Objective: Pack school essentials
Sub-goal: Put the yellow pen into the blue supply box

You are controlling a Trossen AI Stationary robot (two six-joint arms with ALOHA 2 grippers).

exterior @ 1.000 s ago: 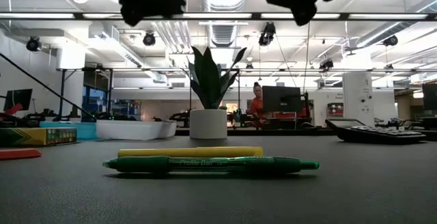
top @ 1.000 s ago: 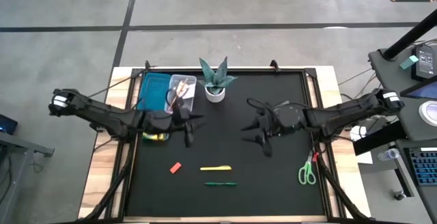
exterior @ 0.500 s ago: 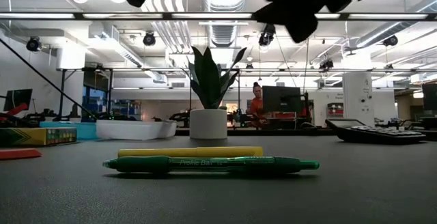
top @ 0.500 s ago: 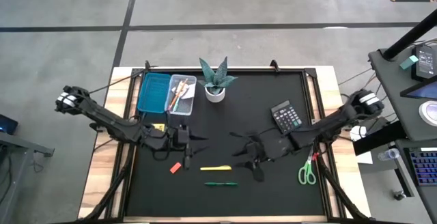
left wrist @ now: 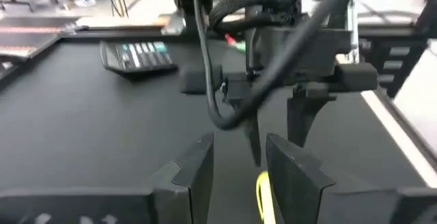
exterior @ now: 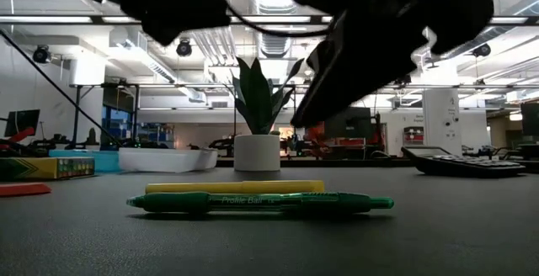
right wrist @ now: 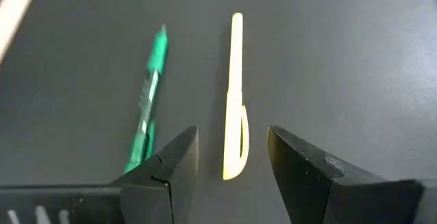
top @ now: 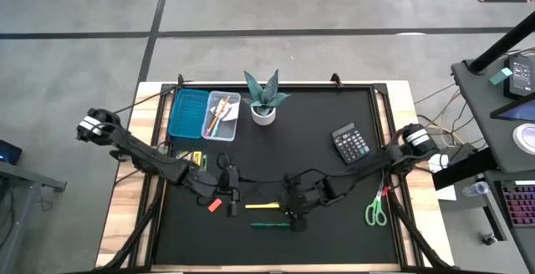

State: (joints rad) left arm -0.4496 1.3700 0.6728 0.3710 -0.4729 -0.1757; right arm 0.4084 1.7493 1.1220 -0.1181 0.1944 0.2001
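Observation:
A yellow pen (top: 263, 205) and a green pen (top: 269, 224) lie flat side by side on the black mat, near its front middle. A red eraser (top: 215, 205) lies to their left. My left gripper (top: 233, 200) hovers open between the eraser and the yellow pen's left end (left wrist: 261, 193), pointing along the pen. My right gripper (top: 290, 213) hovers open above the yellow pen's right end (right wrist: 235, 159), tilted down, with the green pen (right wrist: 147, 115) beside it. Green-handled scissors (top: 375, 210) lie at the right. A yellow crayon box (top: 194, 157) lies at the left.
A teal tray (top: 188, 111) and a clear tray (top: 224, 117) holding pencils stand at the far left, next to a potted plant (top: 265, 98). A calculator (top: 351, 143) lies at the right. The two grippers face each other closely over the pens (exterior: 253, 196).
Both grippers have come down and toward the table's near edge, closing in on the pens from either side. My right gripper has swung from near the calculator toward the table's left and tipped downward. The pens, eraser and scissors have stayed put.

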